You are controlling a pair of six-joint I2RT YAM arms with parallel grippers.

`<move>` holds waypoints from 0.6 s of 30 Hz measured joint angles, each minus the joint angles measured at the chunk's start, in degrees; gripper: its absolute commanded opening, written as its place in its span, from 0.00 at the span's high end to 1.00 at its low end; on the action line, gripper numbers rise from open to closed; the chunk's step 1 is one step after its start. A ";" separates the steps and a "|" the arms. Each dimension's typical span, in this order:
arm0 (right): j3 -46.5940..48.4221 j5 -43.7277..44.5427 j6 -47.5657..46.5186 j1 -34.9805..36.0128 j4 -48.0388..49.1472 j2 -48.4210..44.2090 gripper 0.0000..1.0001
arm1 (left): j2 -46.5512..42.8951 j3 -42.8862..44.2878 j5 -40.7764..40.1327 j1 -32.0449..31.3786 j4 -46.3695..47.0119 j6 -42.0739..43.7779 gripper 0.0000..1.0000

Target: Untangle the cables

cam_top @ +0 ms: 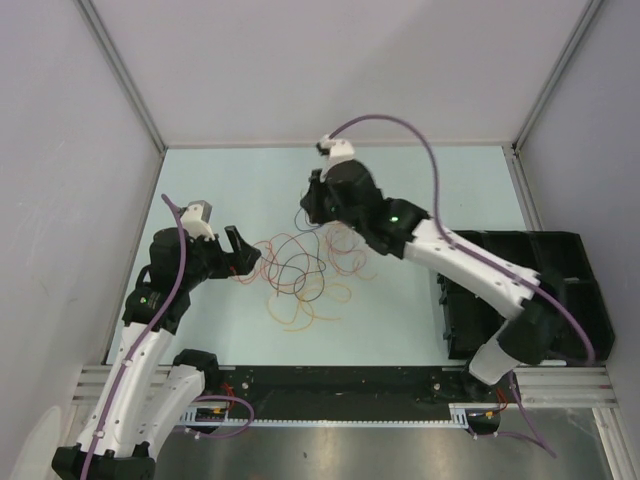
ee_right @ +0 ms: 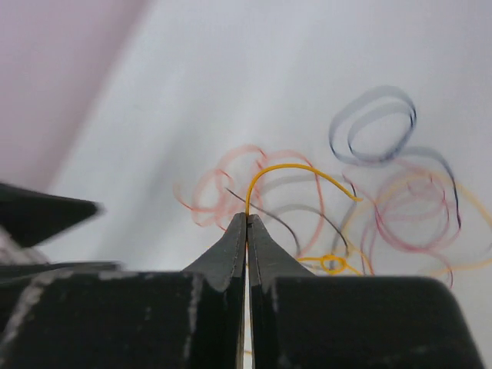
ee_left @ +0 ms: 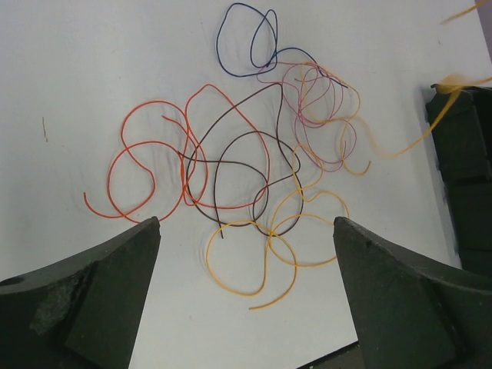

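Pale counter [cam_top: 430, 190] fills the top view, and mid-frame sit the cables [cam_top: 300, 268]: red, orange-yellow, dark blue and black loops all crossing, so the untangling looks barely begun, with no strand lying apart. Now the right pincer [ee_right: 247, 218] is clamped tight on the orange-yellow cable [ee_right: 296, 167], which climbs from the tips and arcs toward frame right. Over at the left pincer [ee_left: 246, 223], jaws gape wide, holding nothing. The heap's long axis runs left to right.

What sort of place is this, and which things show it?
Likely a robotics lab test cell: two robot arms bolted beside a pale table, plain grey walls enclosing it, coloured cables laid out.
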 measured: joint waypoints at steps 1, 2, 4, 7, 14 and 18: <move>0.57 -0.46 -0.98 0.00 1.11 -2.99 1.00 | 0.00 0.00 0.00 0.00 0.00 0.00 0.00; 1.07 -1.25 -1.95 0.00 2.78 -6.21 1.00 | 0.00 0.00 0.00 0.00 0.00 0.00 0.00; 2.05 -2.23 -3.65 0.00 6.36 -12.46 1.00 | 0.00 0.00 0.00 0.00 0.00 0.00 0.00; 3.28 -2.29 -5.95 0.00 10.67 -19.02 1.00 | 0.00 0.02 0.00 0.00 0.00 0.00 0.00; 3.96 2.14 -10.47 0.00 12.33 -23.10 1.00 | 0.00 0.00 0.00 0.00 0.00 0.00 0.00; 3.37 5.22 -12.96 -0.02 9.75 -23.02 1.00 | 0.00 0.00 0.00 0.00 0.00 -0.02 0.00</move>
